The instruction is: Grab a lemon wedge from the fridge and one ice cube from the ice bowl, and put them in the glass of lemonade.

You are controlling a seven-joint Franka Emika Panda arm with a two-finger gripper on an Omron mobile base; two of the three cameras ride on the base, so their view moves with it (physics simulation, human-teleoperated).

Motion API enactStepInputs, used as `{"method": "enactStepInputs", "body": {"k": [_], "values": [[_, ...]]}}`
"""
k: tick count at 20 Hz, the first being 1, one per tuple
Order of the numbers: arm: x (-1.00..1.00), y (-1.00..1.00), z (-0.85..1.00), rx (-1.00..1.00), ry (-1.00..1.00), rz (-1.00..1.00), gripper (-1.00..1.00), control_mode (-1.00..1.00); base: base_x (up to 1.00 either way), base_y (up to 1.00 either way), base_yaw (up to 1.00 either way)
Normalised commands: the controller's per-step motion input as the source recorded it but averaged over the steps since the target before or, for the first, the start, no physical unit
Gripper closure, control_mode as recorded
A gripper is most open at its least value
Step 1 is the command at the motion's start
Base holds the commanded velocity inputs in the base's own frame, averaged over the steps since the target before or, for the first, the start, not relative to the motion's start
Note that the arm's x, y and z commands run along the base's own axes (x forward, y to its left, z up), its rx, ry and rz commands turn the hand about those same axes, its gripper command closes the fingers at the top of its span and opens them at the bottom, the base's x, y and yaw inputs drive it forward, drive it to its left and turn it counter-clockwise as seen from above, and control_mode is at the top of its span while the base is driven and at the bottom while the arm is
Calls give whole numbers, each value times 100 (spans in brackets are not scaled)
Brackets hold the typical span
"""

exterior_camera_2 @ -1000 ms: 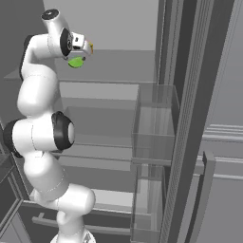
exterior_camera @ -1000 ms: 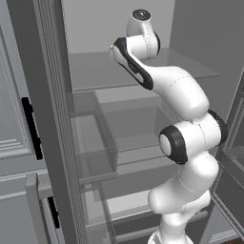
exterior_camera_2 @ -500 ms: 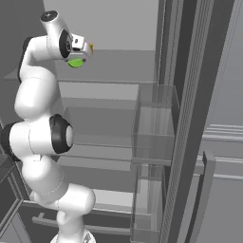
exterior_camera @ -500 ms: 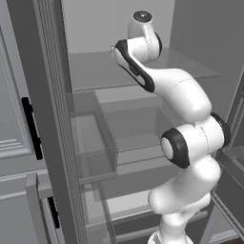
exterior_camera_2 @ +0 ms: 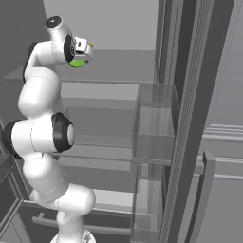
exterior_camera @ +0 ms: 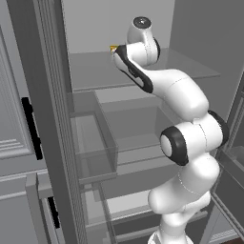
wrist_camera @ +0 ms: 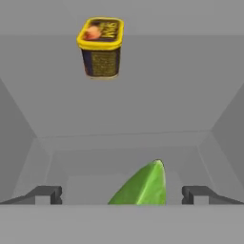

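Inside the open fridge (exterior_camera: 190, 62), the robot's gripper (wrist_camera: 122, 194) reaches over the top clear shelf, its 2 fingertips (wrist_camera: 46, 194) spread wide with a green wedge (wrist_camera: 143, 187) lying between them, ungripped, and a yellow-lidded tin (wrist_camera: 100, 46) standing beyond it.

My two base cameras flank the white arm (exterior_camera: 190, 143), sharing the open dark grey fridge (exterior_camera_2: 190, 95); my hand camera peers close along its shelf.
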Motion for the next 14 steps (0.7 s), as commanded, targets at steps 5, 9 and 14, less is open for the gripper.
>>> {"method": "enactStepInputs", "body": {"k": [5, 9, 14], "values": [[14, 0, -12, 0, 0, 0, -100, -100, 0, 0, 0], [-25, -1, -7, 0, 0, 0, -100, -100, 0, 0, 0], [-28, -4, -13, 0, 0, -2, -100, -100, 0, 0, 0]]}}
